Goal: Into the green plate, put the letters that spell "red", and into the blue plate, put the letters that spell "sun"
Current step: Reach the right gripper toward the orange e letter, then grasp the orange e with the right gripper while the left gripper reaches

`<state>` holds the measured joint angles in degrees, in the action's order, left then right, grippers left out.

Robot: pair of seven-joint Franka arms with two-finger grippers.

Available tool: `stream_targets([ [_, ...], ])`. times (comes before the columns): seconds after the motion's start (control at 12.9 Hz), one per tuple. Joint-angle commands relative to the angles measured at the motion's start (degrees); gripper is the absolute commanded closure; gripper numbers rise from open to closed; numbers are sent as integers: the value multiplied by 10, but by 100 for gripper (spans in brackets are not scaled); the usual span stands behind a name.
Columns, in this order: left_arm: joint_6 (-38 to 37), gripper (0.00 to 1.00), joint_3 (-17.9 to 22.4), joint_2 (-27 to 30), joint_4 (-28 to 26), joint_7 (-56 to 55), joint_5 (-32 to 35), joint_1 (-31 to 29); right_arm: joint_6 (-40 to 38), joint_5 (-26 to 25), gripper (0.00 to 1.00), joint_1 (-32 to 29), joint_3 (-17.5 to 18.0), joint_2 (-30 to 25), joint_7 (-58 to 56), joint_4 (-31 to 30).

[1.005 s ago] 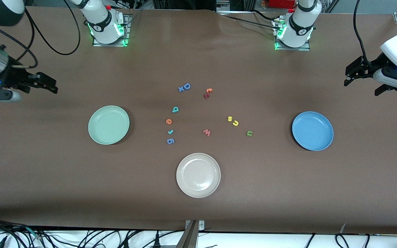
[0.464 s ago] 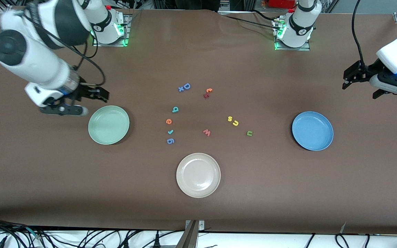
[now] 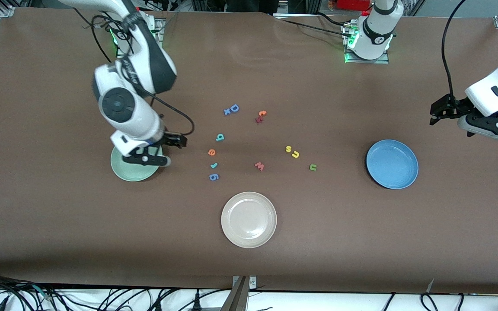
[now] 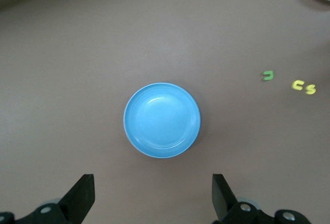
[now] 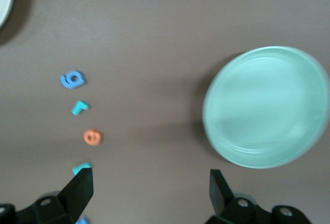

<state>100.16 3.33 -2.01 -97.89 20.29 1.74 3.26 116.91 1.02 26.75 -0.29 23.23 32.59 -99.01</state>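
Right end effector [image 3: 175, 141] hangs over the desk just beside the green plate [image 3: 133, 172], fingers [image 5: 80, 189] spread apart, nothing between them. Left end effector [image 3: 441, 111] is up over the left arm's end of the desk, near the blue plate [image 3: 391, 164], fingers [image 4: 82, 195] also apart & empty.

"red" letters sit in a loose column mid-desk: teal d [image 3: 219, 137], then orange e [image 3: 212, 152], then teal r [image 3: 214, 165], each nearer the front camera than the last. A blue g [image 3: 214, 176] lies just beside the r, not wanted. "sun" letters lie toward the left arm's end: yellow s [image 3: 288, 149] touching or nearly touching the other yellow curved letter [image 3: 295, 154], green letter [image 3: 313, 167] apart from them. Nothing in either plate yet.

Handling, my read: foam, so v. light, soft, squashy; little grip force needed, no breakage risk. They lie flat & thin, so fingers prob. must come right down to the desk [image 3: 361, 237] surface & pinch across a letter's outer edges. The yellow pair may drag each other. Plates look smooth, rigid, shallow-rimmed, round; desk is matte brown. Also present: cream plate [image 3: 249, 219], red w [image 3: 259, 166], blue D [image 3: 234, 108].
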Motion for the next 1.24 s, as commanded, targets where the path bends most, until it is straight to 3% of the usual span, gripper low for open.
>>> stream_targets([
  [0.0, 4, 3, -1, -10, 19, 41, 13, -11, 45, -4, 1, 37, -5, 38, 62, 6],
  [0.15, 27, 6, -7, -13, 18, 34, 26, -11, 98, -4, 5, 53, -5, 72, 95, 5],
  [0.23, 25, 0, -8, -12, 17, 34, 26, -11, 120, -3, 13, 64, -5, 83, 119, 6],
  [0.31, 21, 0, -7, -14, 12, 43, 20, -13, 139, -3, 25, 74, -5, 98, 136, 6],
  [0.39, 21, 2, -7, -13, 8, 48, 6, -15, 155, -3, 30, 78, -5, 109, 148, 5],
  [0.46, 22, 18, -7, -16, 8, 21, -17, -15, 169, -4, 32, 85, -5, 120, 156, 5],
  [0.54, 21, 17, -8, -19, 7, -69, -20, -15, 183, -4, 35, 88, -5, 131, 161, 4],
  [0.62, 15, 2, -15, -19, 2, -175, -22, -12, 196, -4, 35, 95, -5, 138, 178, 4],
  [0.77, 10, 2, -52, -19, -10, -342, -31, -12, 198, -11, 35, 103, -6, 142, 184, -7],
  [1.16, 38, 5, -98, -54, -22, -798, -166, -4, 248, -13, 38, 103, -8, 142, 184, -49],
])
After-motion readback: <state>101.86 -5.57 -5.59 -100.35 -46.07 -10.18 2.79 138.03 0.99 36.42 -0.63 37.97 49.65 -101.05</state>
